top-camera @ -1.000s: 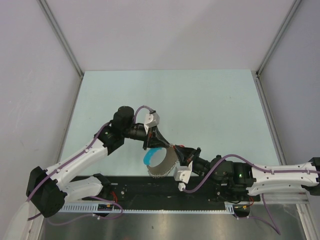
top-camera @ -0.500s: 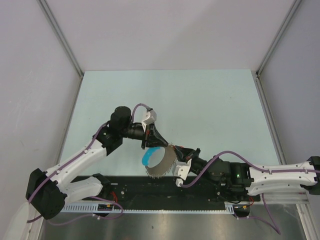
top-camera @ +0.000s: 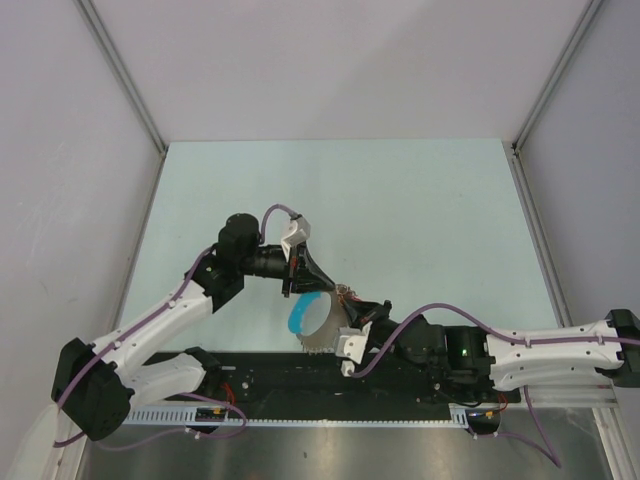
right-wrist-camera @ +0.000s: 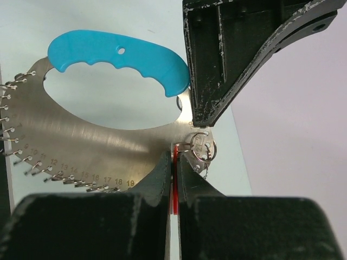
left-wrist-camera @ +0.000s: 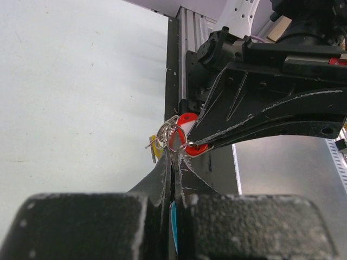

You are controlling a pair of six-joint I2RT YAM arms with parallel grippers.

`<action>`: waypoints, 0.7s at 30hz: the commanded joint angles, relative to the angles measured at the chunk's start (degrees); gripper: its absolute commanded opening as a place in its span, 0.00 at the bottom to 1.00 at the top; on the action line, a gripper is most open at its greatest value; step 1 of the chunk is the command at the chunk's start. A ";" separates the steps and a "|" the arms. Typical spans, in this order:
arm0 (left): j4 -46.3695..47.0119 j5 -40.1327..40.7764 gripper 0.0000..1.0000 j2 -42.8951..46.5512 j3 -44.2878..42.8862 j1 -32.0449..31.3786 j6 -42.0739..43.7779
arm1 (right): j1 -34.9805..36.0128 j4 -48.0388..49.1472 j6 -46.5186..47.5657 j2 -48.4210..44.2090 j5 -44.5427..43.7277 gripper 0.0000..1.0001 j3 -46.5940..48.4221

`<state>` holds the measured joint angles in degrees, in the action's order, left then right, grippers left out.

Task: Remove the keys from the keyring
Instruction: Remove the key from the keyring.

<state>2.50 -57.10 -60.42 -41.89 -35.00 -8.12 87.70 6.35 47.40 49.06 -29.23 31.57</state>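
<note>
Just past the far edge of the black rail (top-camera: 270,385), about halfway along it, the keyring (top-camera: 325,338) is held up between both arms. It's really a flat steel oval with numbered hooks along its outer rim. Can't tell if it touches anything underneath.

Its long axis runs from the pinch point back toward the rail, so the free end sits over the rail's edge. The blue grip (top-camera: 300,315) faces the rail's left end.

The left gripper (left-wrist-camera: 172,162) is clamped tight on the ring at the end farthest from the rail, with a sliver of blue showing between its fingers. The right gripper (right-wrist-camera: 174,157) comes in from the rail's right end, and its tips nearly touch the left one's. It's pinched closed on the key (left-wrist-camera: 194,149), red head edge-on between the fingers. The blade is hidden, so no idea which way it points.

A few small split rings (right-wrist-camera: 203,147) bunch up right at that corner of the plate, and a yellow tag (left-wrist-camera: 156,149) hangs with them.
</note>
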 commanded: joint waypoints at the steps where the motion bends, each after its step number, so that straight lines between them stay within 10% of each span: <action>1: 0.58 -0.91 0.00 1.71 -0.56 0.29 -0.14 | 0.02 3.58 -1.26 -1.59 0.32 0.00 2.27; 10: -5.76 4.88 0.46 1.88 -1.71 0.29 9.68 | -5.08 -0.63 2.52 -7.30 10.84 0.00 2.27; 21: -10.04 -6.08 0.50 5.32 -4.42 0.29 33.85 | -10.09 -5.65 5.42 -9.59 23.16 0.00 4.64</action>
<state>-2.57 -55.90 -53.98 -42.44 -34.94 13.39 78.48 -0.16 50.26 41.76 -12.01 32.40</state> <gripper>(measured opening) 0.497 0.033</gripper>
